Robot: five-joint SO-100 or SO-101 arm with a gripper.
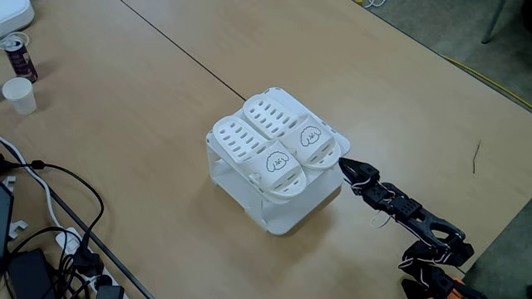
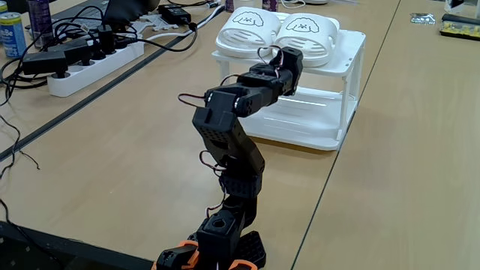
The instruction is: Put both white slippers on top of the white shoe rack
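White plastic slippers [image 1: 270, 143] sit side by side on the white shoe rack [image 1: 283, 214], puppy faces toward my arm. In a fixed view the gripper [image 1: 342, 163] hangs just beside the right slipper's toe; its fingers look closed and empty, though I can't be sure.

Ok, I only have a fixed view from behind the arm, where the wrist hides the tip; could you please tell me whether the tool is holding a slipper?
Observer: No. In a fixed view from above, the tool holds nothing; its jaws look closed, with the tip at a corner of the white shoe rack, beside a slipper toe.
Operator: Thank you. Do the heels hang off the far side?
Observer: No. Both white slippers lie side by side, with their heels inside the rack's top edge.
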